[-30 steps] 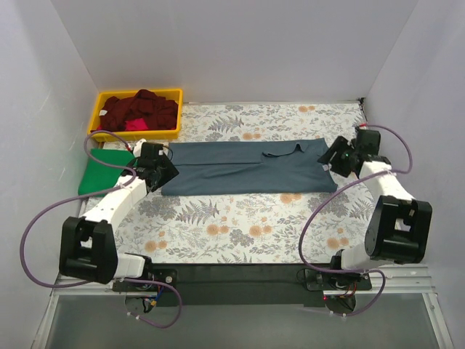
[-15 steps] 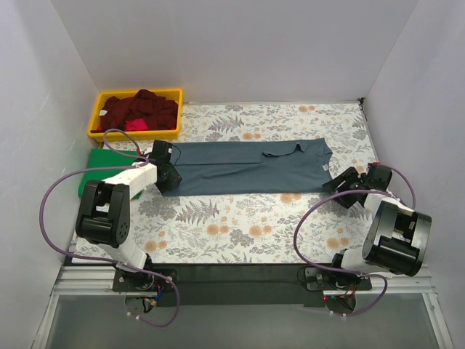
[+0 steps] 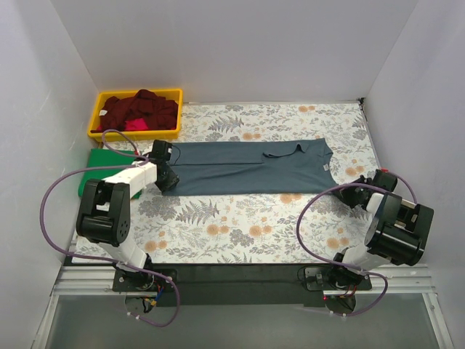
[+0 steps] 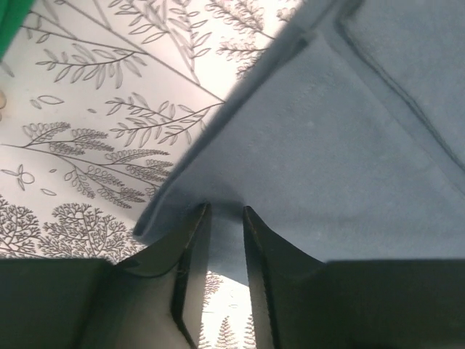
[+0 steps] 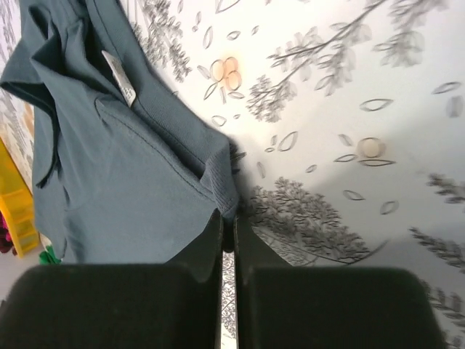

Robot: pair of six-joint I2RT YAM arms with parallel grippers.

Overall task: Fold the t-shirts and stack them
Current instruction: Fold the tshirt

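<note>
A slate-blue t-shirt [image 3: 247, 167] lies folded into a long strip across the floral table cloth. My left gripper [image 3: 168, 182] sits at its near-left corner. In the left wrist view this gripper [image 4: 221, 214] is open only a narrow gap, with the shirt's hem [image 4: 218, 240] lying between the fingers. At the near-right corner my right gripper [image 3: 350, 193] lies low on the table. Seen from its wrist, the right gripper [image 5: 227, 217] is shut on the tip of the ribbed collar [image 5: 221, 178]. A green t-shirt [image 3: 98, 171] lies folded at the left edge.
A yellow bin [image 3: 138, 92] at the back left holds dark red shirts [image 3: 138, 109] and a pink one [image 3: 134, 125]. White walls enclose the table on three sides. Purple cables loop beside both arms.
The right gripper has come down from the shirt's far-right end to its near-right corner and shut there. The left gripper's jaws have narrowed over the near-left corner.
</note>
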